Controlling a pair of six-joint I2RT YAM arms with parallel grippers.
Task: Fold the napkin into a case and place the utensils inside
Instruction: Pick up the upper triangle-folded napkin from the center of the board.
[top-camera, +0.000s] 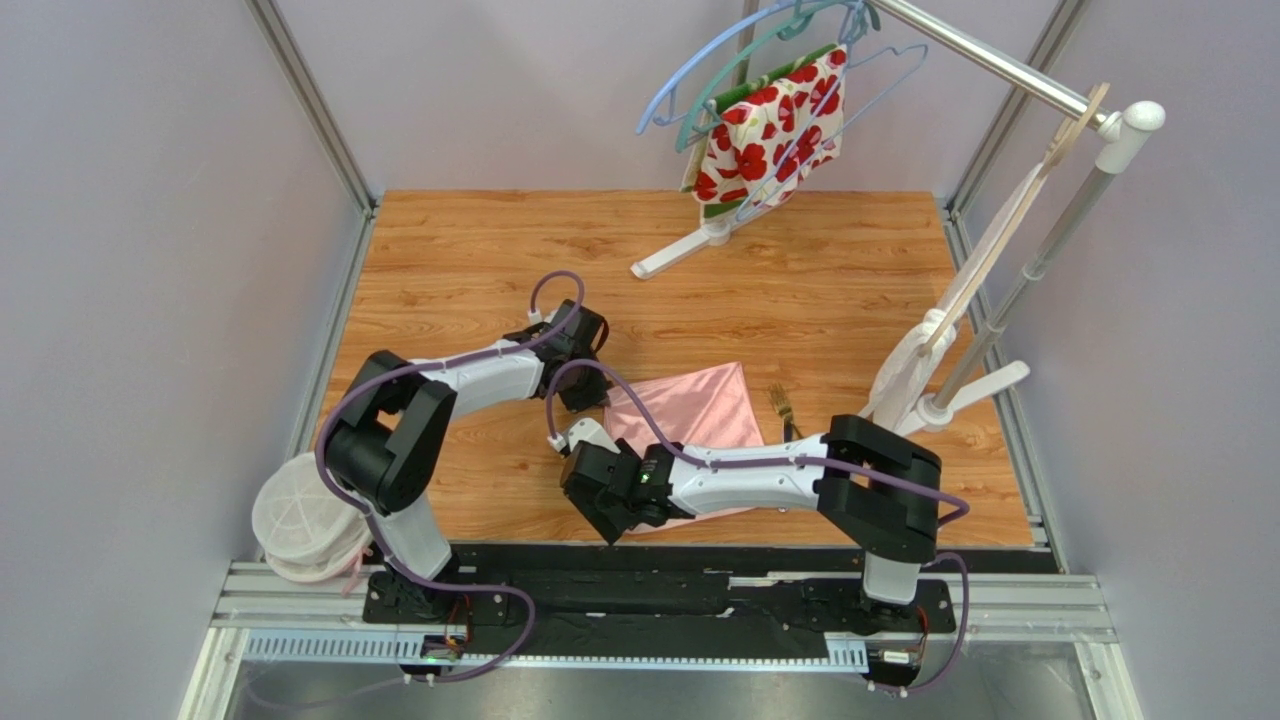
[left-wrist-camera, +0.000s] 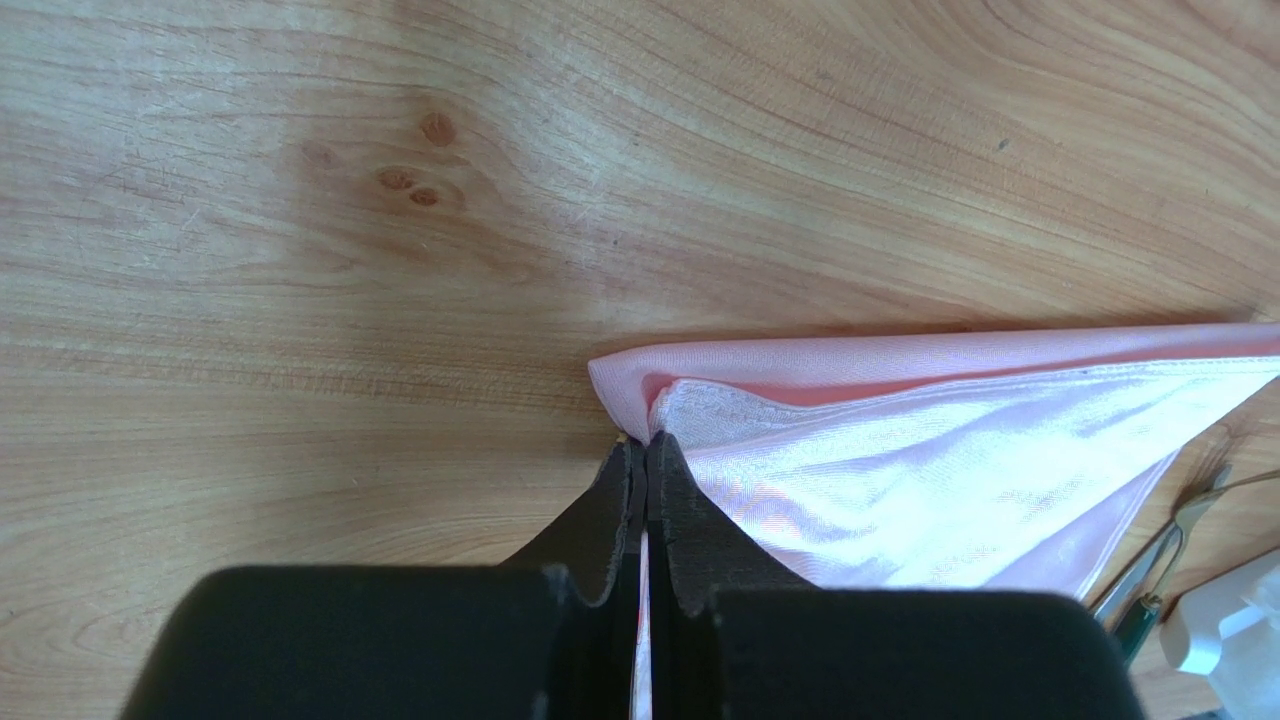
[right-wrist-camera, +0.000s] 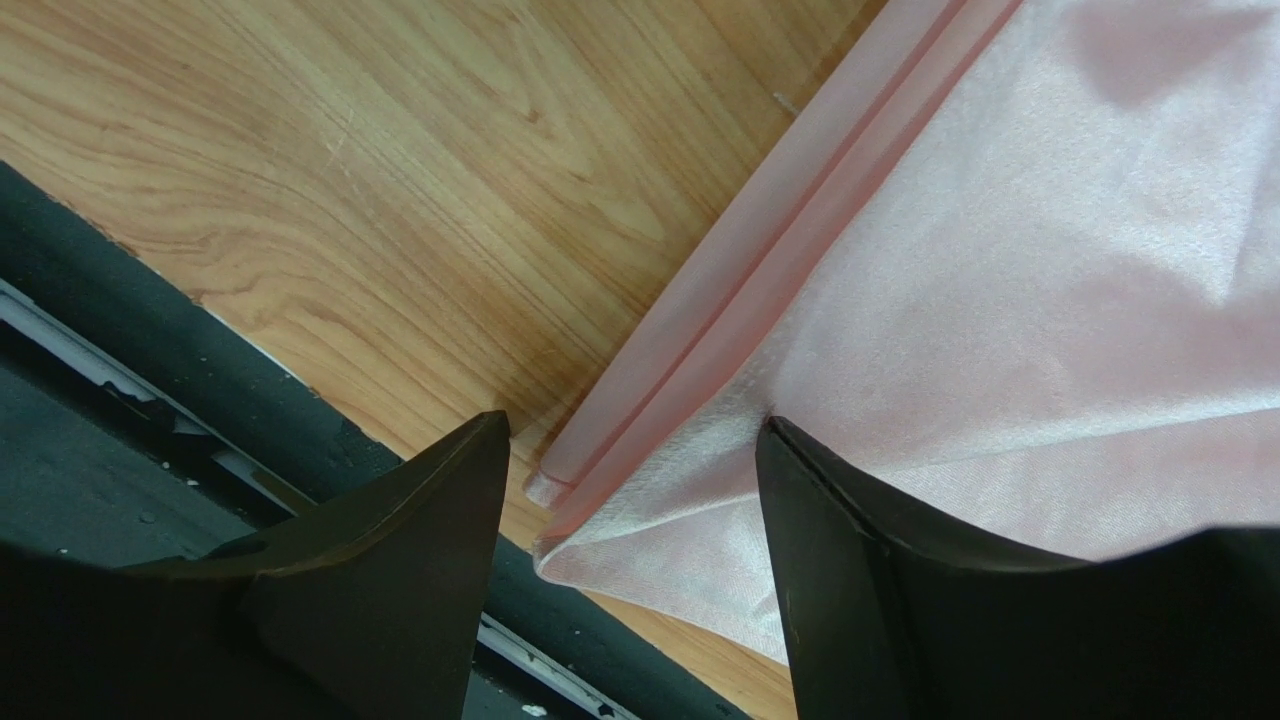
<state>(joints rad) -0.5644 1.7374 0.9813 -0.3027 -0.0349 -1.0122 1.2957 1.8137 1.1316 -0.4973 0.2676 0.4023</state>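
Your left gripper (left-wrist-camera: 646, 450) is clamped tight on the left corner of the napkin (left-wrist-camera: 932, 465), with cloth pinched between its jaws. Your right gripper (right-wrist-camera: 631, 428) has its jaws apart, straddling the near corner — as far as you can see, it grips nothing. The napkin lies doubled over on the table (top-camera: 451, 270) with its layered edges showing, but it's no case yet. The utensils (top-camera: 781, 402) lie outside it, just beside its right edge — more folding, then loading, is left.
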